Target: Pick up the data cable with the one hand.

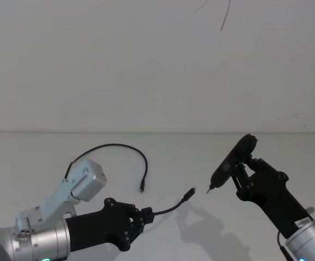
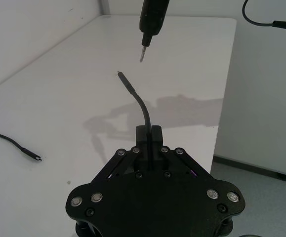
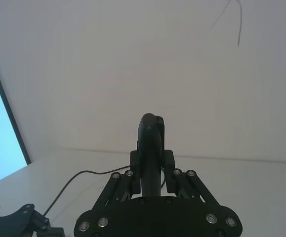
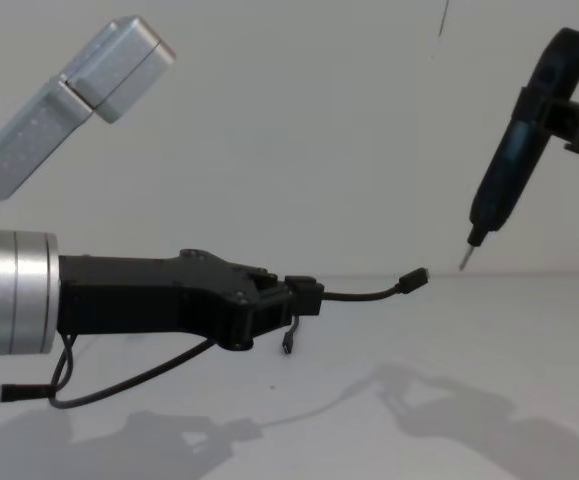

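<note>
Slippage is the main risk: the left pincer point(image 4: 304, 292) is closed on the data cable point(image 4: 369, 294) a short way behind its plug, and the free stub arches forward in the air, so a loose pinch on so thin a cord could let it slide or twist out. The right pincer point(image 1: 239, 168), clamped on a dark pen-like tool point(image 1: 230, 161), holds the metal tip close to that plug point(image 1: 191, 192); judged from here, any drift by either arm could knock the plug or push the stub aside. A cable loop also hangs under the left arm in the chest view and could snag.

The head view shows a thin cord's far end point(image 1: 142, 188) lying on the white bench point(image 1: 201, 147), curving back toward the left arm. The chest view shows the stub lifted clear of the bench. The left wrist view shows the fingers point(image 2: 155, 136) meeting around the cord, with the tool tip point(image 2: 143, 53) just beyond the plug.
</note>
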{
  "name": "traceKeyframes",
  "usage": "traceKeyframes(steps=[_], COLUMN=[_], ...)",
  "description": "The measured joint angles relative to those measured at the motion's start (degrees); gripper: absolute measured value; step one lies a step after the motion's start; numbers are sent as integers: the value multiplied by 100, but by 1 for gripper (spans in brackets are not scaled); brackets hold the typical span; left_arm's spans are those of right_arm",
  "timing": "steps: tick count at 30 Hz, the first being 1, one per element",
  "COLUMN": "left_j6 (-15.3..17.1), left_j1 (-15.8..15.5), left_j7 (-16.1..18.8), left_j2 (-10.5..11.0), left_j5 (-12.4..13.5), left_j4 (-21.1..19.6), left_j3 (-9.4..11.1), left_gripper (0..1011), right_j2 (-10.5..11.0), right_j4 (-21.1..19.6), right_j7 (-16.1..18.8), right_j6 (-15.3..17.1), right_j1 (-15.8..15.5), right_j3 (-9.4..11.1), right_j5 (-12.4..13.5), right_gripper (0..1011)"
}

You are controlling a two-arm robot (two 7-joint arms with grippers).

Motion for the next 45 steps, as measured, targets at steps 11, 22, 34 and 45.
traceKeyframes(steps=[11, 22, 34, 45], left_j6=[0, 0, 0, 0], left_j1=[0, 0, 0, 0], left_j7=[1, 0, 0, 1], left_j2=[0, 0, 0, 0], left_j5=[0, 0, 0, 0], left_j4=[0, 0, 0, 1], left_j3=[0, 0, 0, 0], left_gripper=[50, 50, 50, 50], right_j2=[8, 22, -22, -100], right_j4=[157, 301, 433, 534], right_j7=[33, 33, 25, 62], right_j6=[-25, -123, -195, -206], right_j1=[131, 236, 338, 450], right_j3=[-165, -262, -287, -324], right_j5=[-13, -171, -293, -327], right_gripper=[269, 269, 269, 269])
